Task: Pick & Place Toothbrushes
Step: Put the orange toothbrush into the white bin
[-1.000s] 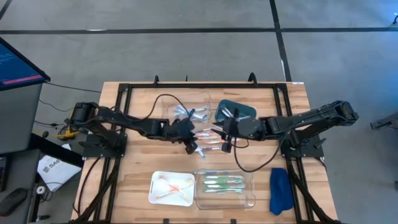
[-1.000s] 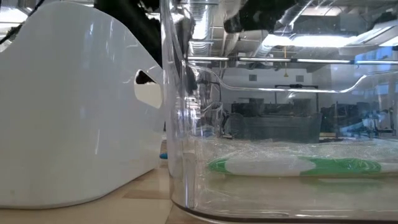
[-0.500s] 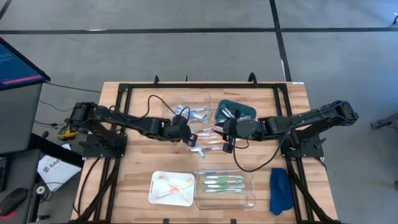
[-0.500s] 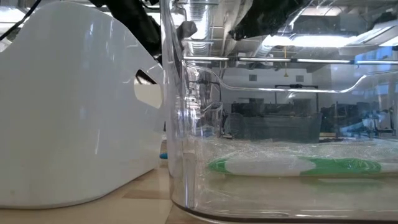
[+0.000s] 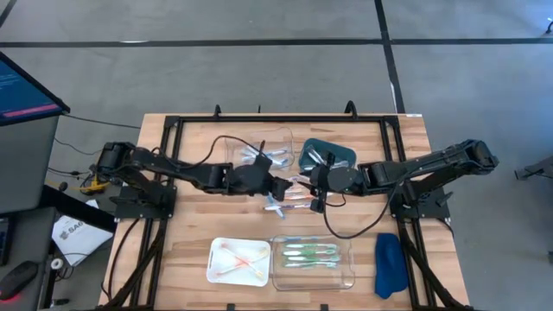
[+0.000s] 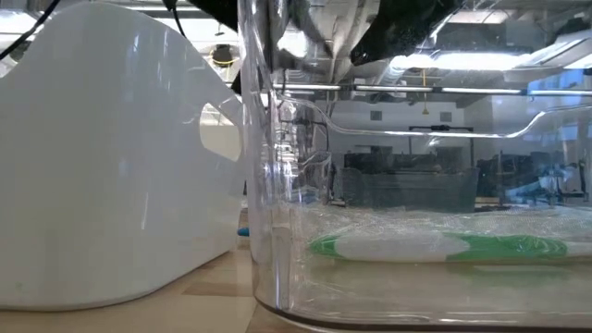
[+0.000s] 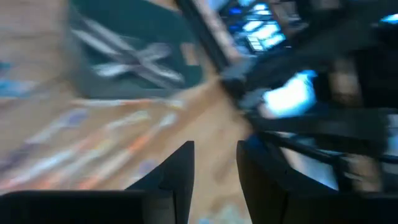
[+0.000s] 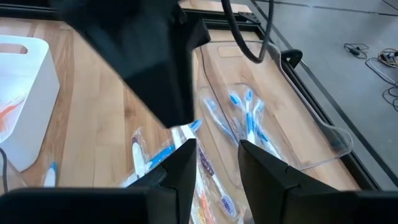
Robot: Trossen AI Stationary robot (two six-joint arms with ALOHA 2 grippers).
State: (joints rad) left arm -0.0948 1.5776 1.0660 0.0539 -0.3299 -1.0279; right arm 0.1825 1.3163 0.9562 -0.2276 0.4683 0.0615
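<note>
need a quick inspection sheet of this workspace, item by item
surface: wooden table inside a black frame.
job's things: loose toothbrushes at table centre; blue ones in the clear tray; white ones in the dark teal tray; orange ones in the white tray; green ones in the clear front tray.
clutter: blue cloth at the front right corner.
grippers: left tool and right tool both over the centre pile, fingers parted, nothing seen between them.
cables: black cable looping across the table from the right arm.
surroundings: monitor and grey floor beside the table; no people seen.
</note>
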